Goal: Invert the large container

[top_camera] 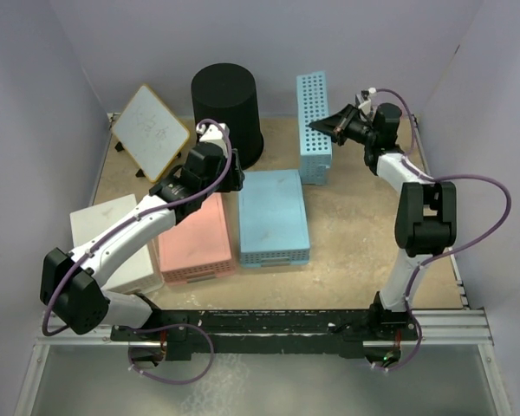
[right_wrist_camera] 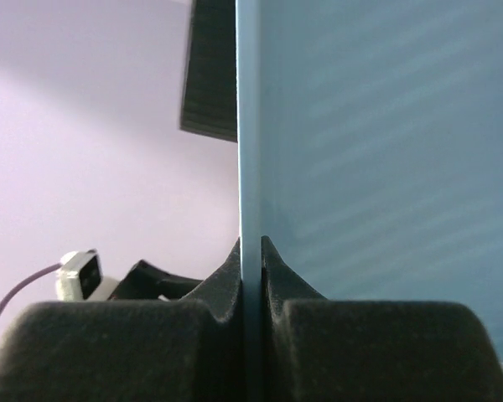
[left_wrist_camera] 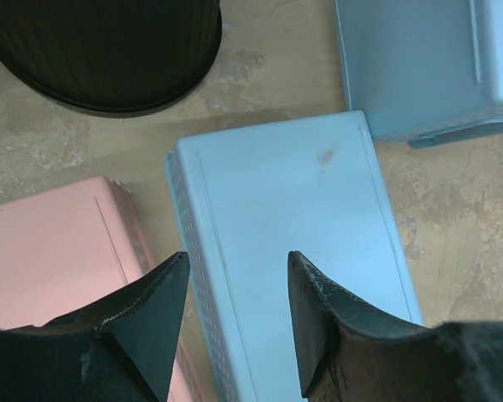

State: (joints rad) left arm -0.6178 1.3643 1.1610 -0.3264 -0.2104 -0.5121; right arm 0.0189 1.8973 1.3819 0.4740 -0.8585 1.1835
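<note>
The large container (top_camera: 227,108), a tall black ribbed bin, stands at the back centre of the table. In the left wrist view its wide rimmed end (left_wrist_camera: 109,50) rests on the tabletop. It also shows as a dark shape in the right wrist view (right_wrist_camera: 210,75). My left gripper (top_camera: 232,179) is open and empty, just in front of the bin, hovering over a light-blue basket (left_wrist_camera: 293,209); its jaws (left_wrist_camera: 237,260) stand well apart. My right gripper (top_camera: 331,126) is shut on the edge of a second light-blue lattice basket (top_camera: 315,126), which stands on its long side. That edge is pinched between the fingers (right_wrist_camera: 251,244).
A pink basket (top_camera: 195,238) and the light-blue basket (top_camera: 273,217) lie bottom up side by side at centre. A white box (top_camera: 113,238) sits at the left. A small whiteboard (top_camera: 152,128) leans at the back left. Lilac walls enclose the table.
</note>
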